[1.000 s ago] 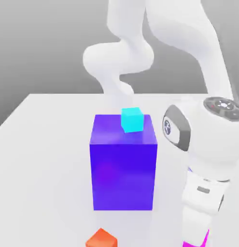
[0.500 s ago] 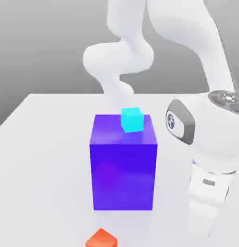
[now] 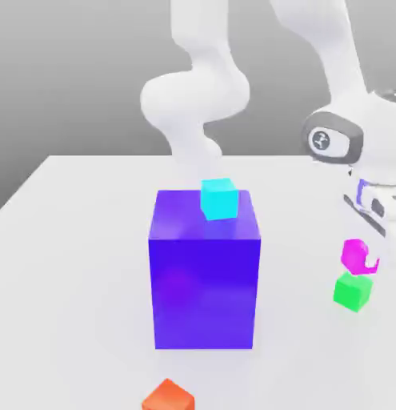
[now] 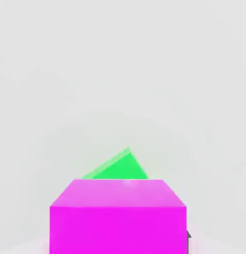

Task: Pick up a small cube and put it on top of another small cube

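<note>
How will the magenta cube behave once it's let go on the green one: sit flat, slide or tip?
The magenta cube has flat faces and looks rigid, so it should sit rather than roll. It matches the green cube in size, so an off-centre release could tip it. In the hand view the green cube looks turned relative to it, so edges may overhang.

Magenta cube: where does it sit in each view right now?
Exterior view: magenta cube near the right edge, lifted just above the green cube.
Hand view: magenta cube large in the foreground, partly covering the green cube.
Shared landmark: the green cube.
</note>
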